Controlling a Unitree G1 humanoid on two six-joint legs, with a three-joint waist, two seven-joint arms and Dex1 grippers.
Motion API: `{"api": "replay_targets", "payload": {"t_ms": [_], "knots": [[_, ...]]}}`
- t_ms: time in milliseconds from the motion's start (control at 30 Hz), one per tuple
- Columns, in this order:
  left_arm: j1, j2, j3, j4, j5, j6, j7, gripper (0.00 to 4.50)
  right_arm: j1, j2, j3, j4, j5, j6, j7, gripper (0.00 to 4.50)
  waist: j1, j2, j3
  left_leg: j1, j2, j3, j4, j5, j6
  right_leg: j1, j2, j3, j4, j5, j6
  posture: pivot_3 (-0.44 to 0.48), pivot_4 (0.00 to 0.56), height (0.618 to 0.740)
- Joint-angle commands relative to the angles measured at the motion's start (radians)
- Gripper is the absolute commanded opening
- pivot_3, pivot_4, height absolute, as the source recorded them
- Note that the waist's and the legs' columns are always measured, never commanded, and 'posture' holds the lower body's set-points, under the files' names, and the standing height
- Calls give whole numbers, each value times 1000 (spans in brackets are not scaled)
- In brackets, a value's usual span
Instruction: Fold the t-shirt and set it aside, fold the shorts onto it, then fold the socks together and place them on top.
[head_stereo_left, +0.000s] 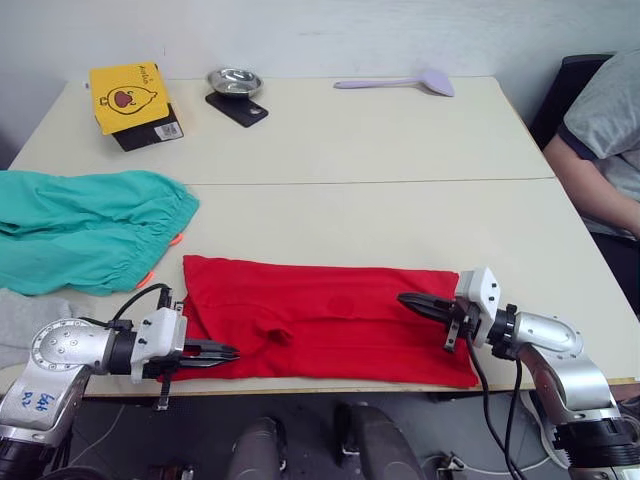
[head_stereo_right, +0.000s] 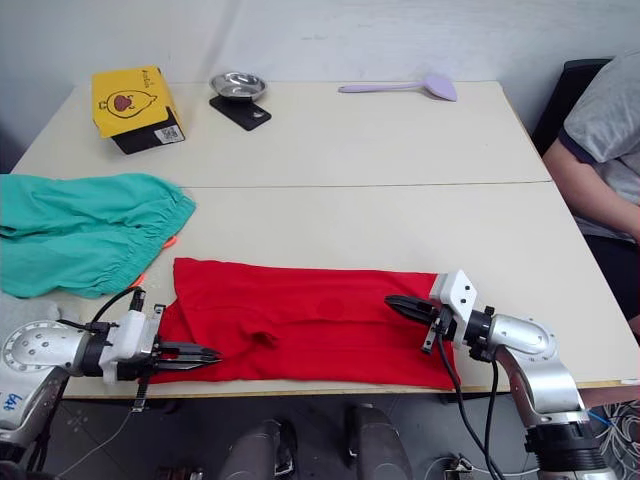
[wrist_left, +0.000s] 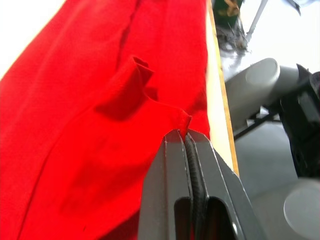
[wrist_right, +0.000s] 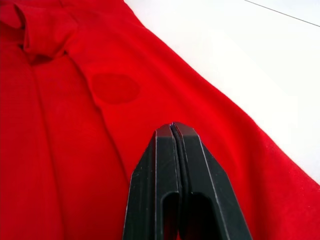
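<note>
The t-shirt lies in the lower middle of the frame, folded into one long red band whose long axis runs left to right along the near edge of the tabletop, with a small crumpled ridge near its lower left part. The left end effector sits at the lower left, pointing toward the right, its two black fingers pressed together on a little peak of red cloth at the shirt's near edge, as the left wrist view shows. The right end effector is at the lower right, pointing left over the shirt's right part; its fingers are closed flat against each other, and I cannot tell whether any cloth is caught between them. One pair of teal-green shorts is spread at the left edge of the frame, just beyond the shirt's upper left corner, with bits of orange drawstring showing at its lower side. A patch of light grey knit, the socks, lies at the far lower left below the shorts; I cannot count them. Across the top of the frame stand one yellow box, one black card carrying a small metal bowl, and one lilac spatula. A person's arm rests at the right edge.
</note>
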Motion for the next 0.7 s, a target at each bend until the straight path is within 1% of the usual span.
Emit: {"api": "replay_targets", "payload": {"t_ms": [33,100,133,200,300,533,667,700], "knots": [[18,30,34,-28,9,2,-16,18,8,4,4,-12,3,-12,6,0,0,0,0,0,0,0,0,0,0,0,0,0,0,0,0,0,150,740],[18,33,32,-23,24,4,-15,18,7,5,5,-10,3,-13,7,0,0,0,0,0,0,0,0,0,0,0,0,0,0,0,0,0,150,740],[13,25,32,-21,32,-3,-6,208,6,6,5,-9,3,-13,8,0,0,0,0,0,0,0,0,0,0,0,0,0,0,0,0,0,150,740],[0,3,26,-20,39,-28,-1,678,5,6,6,-7,3,-16,9,0,0,0,0,0,0,0,0,0,0,0,0,0,0,0,0,0,150,740],[-5,-18,19,-19,57,-89,-11,1568,2,8,6,-3,2,-18,9,0,0,0,0,0,0,0,0,0,0,0,0,0,0,0,0,0,150,740],[7,-20,10,28,111,-171,-29,1568,0,13,2,-2,-1,-15,5,0,0,0,0,0,0,0,1,0,0,0,0,0,1,0,0,0,150,740],[-1,-31,7,47,108,-185,-31,1568,-1,15,1,-3,-2,-13,2,0,0,0,0,0,0,0,1,0,0,0,0,0,1,0,0,0,150,740],[-2,-33,8,49,105,-186,-31,1392,-1,16,0,-3,-2,-13,1,0,0,0,0,0,0,0,1,0,0,0,0,0,1,0,0,0,150,740]]}}
